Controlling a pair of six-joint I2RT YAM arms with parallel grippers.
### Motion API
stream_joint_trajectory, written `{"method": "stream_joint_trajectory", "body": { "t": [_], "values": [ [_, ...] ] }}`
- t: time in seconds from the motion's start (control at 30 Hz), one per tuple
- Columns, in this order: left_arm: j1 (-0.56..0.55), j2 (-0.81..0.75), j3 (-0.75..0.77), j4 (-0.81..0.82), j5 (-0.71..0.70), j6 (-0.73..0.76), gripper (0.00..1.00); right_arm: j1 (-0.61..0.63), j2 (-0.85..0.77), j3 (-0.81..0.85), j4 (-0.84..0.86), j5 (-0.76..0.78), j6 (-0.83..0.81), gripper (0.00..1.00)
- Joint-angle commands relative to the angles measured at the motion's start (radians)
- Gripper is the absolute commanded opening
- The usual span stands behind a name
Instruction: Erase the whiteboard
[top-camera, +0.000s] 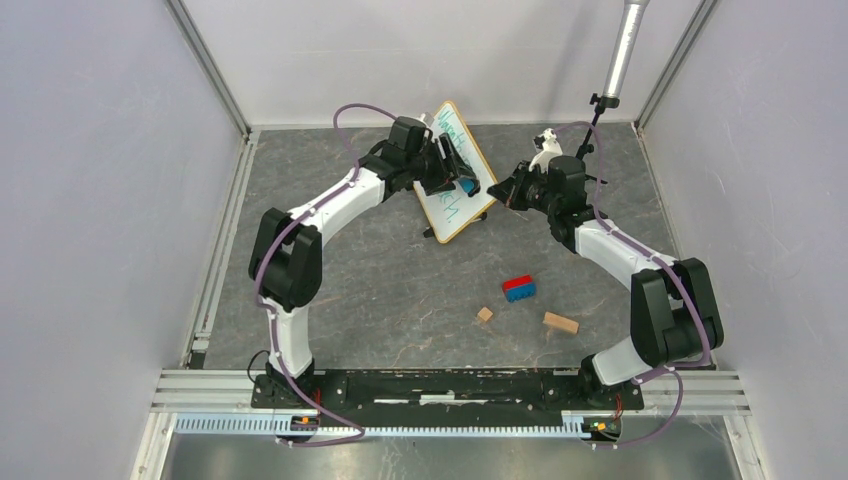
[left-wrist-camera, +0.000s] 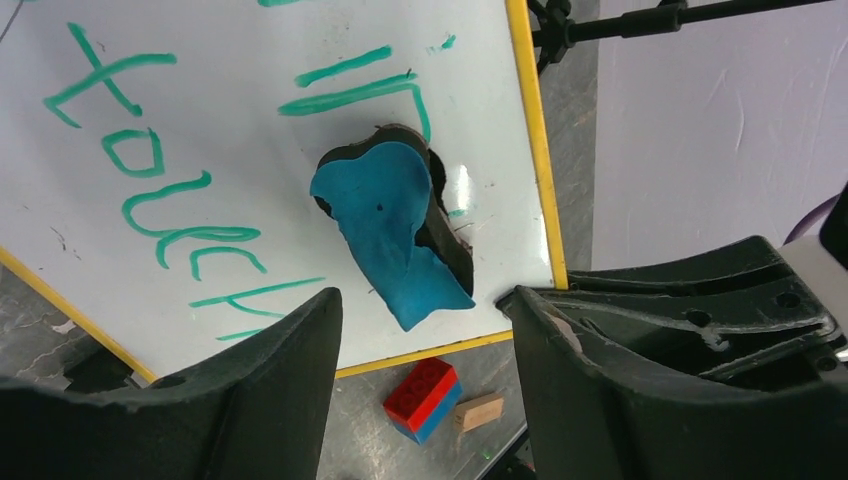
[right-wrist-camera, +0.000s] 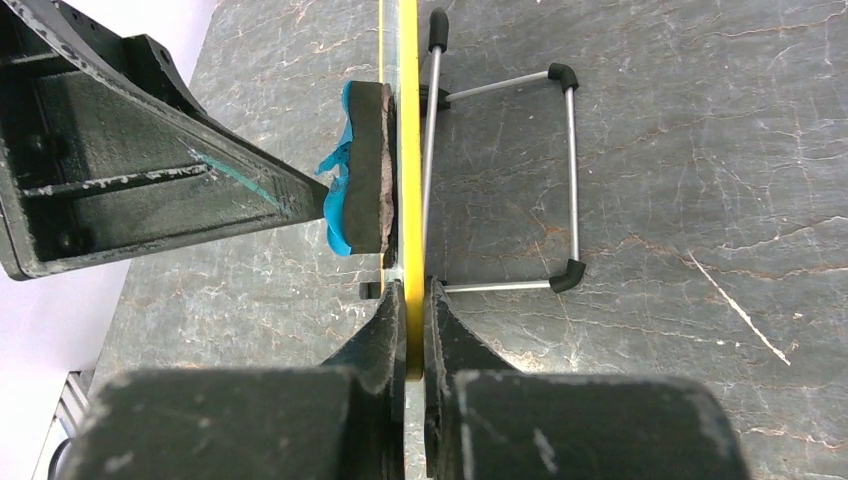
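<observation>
We see the white rectangular whiteboard (top-camera: 448, 212), with a yellowish wooden frame and green handwriting, standing tilted at the far centre of the grey marbled table (top-camera: 380, 290). It's propped on a thin metal wire stand (right-wrist-camera: 575, 170) with black tips. A blue-backed eraser (left-wrist-camera: 385, 220) with a black felt pad sits flat on the written face, close to one frame edge (felt side on the board, per the right wrist view).

Well apart, nearer the arm bases, lie a red-and-blue plastic brick (top-camera: 518, 288), a small wooden cube (top-camera: 485, 314) and a longer wooden block (top-camera: 560, 323). None of them is in either arm's way. A silver pole (top-camera: 625, 45) comes down at the far right corner.

Left gripper (left-wrist-camera: 420, 298): jaws spread wide and facing the board, with the eraser just ahead between the fingertips. One finger tip looks to touch its blue back, but we can't tell for sure.

Right gripper (right-wrist-camera: 408, 290): clamped on the board's frame edge, one finger on each face.

Left arm reaches forward and right, right arm forward and left, both elbows bent outward.
</observation>
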Motion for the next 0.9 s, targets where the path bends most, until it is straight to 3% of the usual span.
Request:
{"method": "stream_joint_trajectory", "body": {
  "t": [0.0,0.23,0.63,0.87],
  "values": [
    [0.003,-0.005,0.005,0.063,0.022,-0.07,0.67,0.003,0.005,0.03,0.046,-0.026,-0.058,0.0],
    [0.002,0.017,0.02,0.075,-0.003,-0.089,0.57,0.003,0.0,0.015,0.062,-0.036,-0.054,0.0],
    [-0.001,0.036,0.021,0.089,-0.017,-0.113,0.53,0.003,-0.004,0.002,0.082,-0.041,-0.049,0.0],
    [-0.004,0.057,0.039,0.097,-0.026,-0.124,0.45,0.002,-0.003,-0.002,0.09,-0.046,-0.048,0.0]
  ]
}}
